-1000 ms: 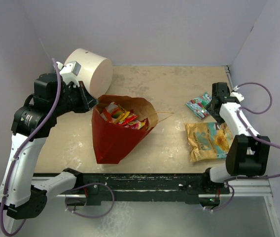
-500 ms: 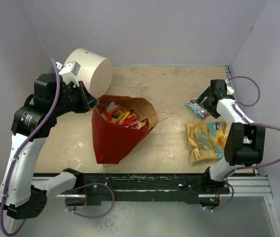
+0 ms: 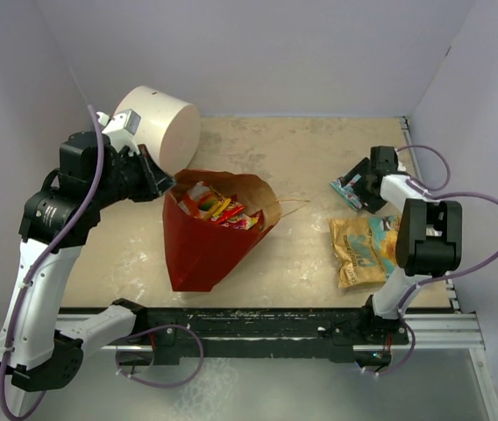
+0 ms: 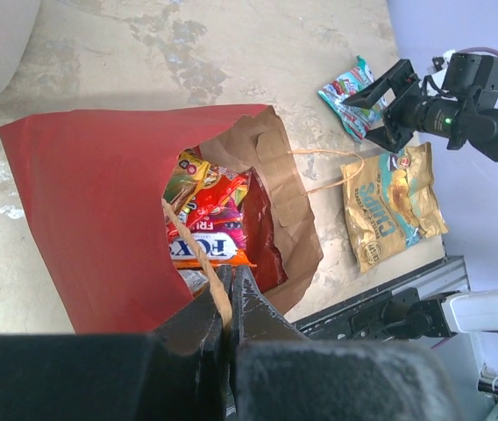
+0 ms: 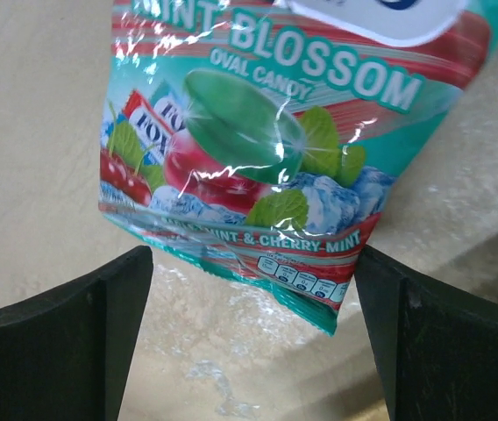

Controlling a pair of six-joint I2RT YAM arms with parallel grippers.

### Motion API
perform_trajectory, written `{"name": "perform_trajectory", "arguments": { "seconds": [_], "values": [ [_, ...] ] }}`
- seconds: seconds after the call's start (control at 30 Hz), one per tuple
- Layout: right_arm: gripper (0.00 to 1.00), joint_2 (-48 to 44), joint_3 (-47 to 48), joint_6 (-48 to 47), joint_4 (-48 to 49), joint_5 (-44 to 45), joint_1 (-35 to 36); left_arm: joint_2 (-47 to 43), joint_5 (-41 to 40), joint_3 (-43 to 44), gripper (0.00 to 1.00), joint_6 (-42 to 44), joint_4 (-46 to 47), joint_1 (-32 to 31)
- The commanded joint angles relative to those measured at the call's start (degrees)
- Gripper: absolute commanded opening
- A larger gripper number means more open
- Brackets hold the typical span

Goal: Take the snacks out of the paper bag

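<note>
Snacks (image 4: 205, 215) are sitting heaped in the open paper bag (image 4: 82, 202) on the table (image 3: 302, 254), and with your left gripper (image 4: 229, 298) pinching only its thin string handle (image 4: 198, 246) while your right gripper (image 5: 251, 281) is gaping, empty, over 1 teal packet (image 5: 258, 132), you are risking tipping the bag.

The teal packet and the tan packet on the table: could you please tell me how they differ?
The teal packet is smaller than the tan packet. The teal one reads Mint Blossom; the tan one's print is tan and blue. The open right gripper is at the teal one; none is at the tan one. Both lie flat on the table, outside the paper bag.
</note>
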Motion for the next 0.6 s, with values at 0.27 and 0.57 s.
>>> {"name": "perform_trajectory", "arguments": {
  "seconds": [0.27,0.57],
  "values": [
    [0.96,2.7,10.1,-6.1,8.6,-10.7,-0.2,-2.0,1.3,-0.9,0.0,-0.8,5.9,0.3],
    [0.93,-7.5,3.5,-12.2,1.9,-36.4,1.7,-1.9,1.6,-2.0,0.0,-0.4,7.3,0.3]
  ]
}}
